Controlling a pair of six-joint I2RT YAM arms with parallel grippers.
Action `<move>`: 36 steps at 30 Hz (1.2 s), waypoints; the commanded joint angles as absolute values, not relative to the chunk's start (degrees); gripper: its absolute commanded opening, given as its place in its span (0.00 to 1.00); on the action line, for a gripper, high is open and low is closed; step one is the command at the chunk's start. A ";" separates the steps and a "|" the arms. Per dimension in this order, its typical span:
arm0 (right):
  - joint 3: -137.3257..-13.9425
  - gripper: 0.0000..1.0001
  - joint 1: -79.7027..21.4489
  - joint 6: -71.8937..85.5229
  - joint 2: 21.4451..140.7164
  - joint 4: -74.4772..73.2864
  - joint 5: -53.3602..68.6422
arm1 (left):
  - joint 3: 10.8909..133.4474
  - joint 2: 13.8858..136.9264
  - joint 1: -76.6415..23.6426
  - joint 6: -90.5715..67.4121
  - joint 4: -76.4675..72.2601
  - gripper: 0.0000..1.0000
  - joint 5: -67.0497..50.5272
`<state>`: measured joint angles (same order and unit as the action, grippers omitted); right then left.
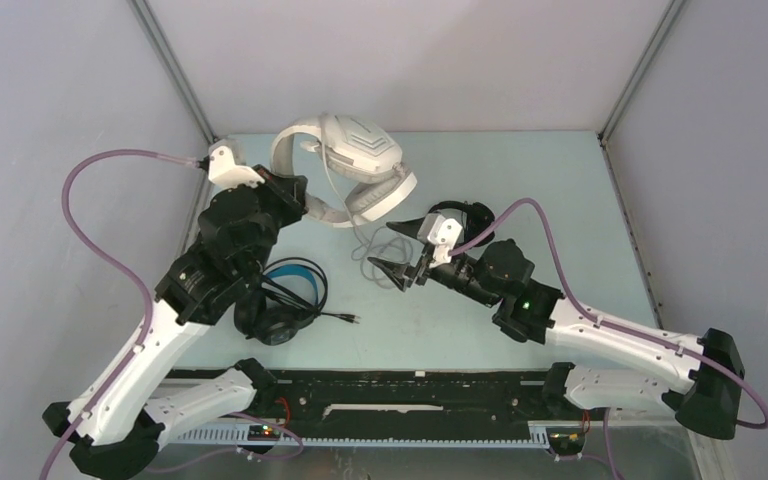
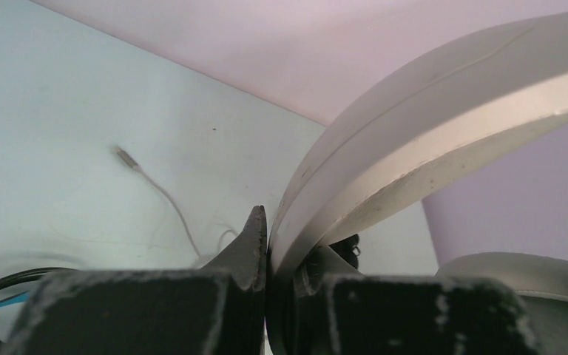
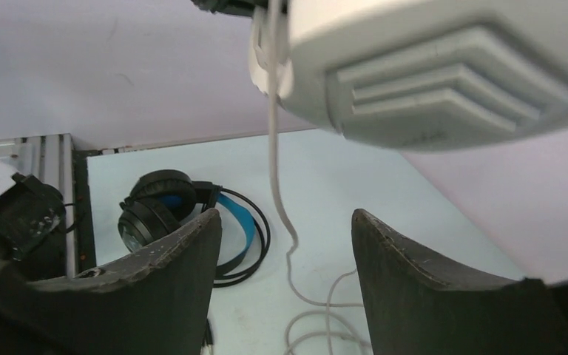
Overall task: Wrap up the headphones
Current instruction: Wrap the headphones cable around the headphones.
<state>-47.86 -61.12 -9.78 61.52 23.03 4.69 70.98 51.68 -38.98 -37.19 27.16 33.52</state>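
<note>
**Top view: white headphones aloft, cable hanging free**

Your left gripper [image 1: 310,205] is clamped on the headband [image 2: 429,140] of the white headphones [image 1: 360,160] and holds them above the far side of the bench [image 1: 570,190]. Your right gripper [image 1: 400,250] waits just below them with its fingers spread wide and nothing between the pads but air.

That grey cable drops from the cup [image 3: 444,74] and runs down beyond the right fingertips to loose loops on the bench. The job now looks like taking that cable and winding it round the headphones.

Close the right gripper on the hanging stretch, not on the loops below, so you pull one strand only. Keep the left grip where it is. Draw the slack up gently before the first turn, since the plug [image 2: 124,155] lies loose on the bench and could drag.

The black pair [image 1: 285,300] with the blue band lies near your left arm, well apart from the work.

The cable touches neither right finger. Its root at the cup is cut off at the top of the right wrist view, and the loops run out of the bottom. A third pair [image 1: 457,212] is mostly hidden behind your right wrist. The left wrist view shows little beyond the headband.
</note>
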 commanded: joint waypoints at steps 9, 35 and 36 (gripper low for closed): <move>-43.07 0.71 -56.21 -8.57 69.37 48.63 16.82 | 71.25 48.64 -38.59 -46.02 19.64 0.00 25.32; -38.25 0.00 -46.86 4.22 82.93 66.78 26.07 | 77.92 49.81 -37.50 -36.04 30.91 0.00 22.61; -37.71 0.00 -46.78 4.14 82.44 66.20 26.26 | 77.74 49.45 -37.00 -35.63 30.79 0.00 23.61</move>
<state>-39.20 -47.68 3.09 85.45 65.28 25.26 72.66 51.33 -38.52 -37.74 32.71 20.78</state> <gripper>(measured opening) 0.011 0.101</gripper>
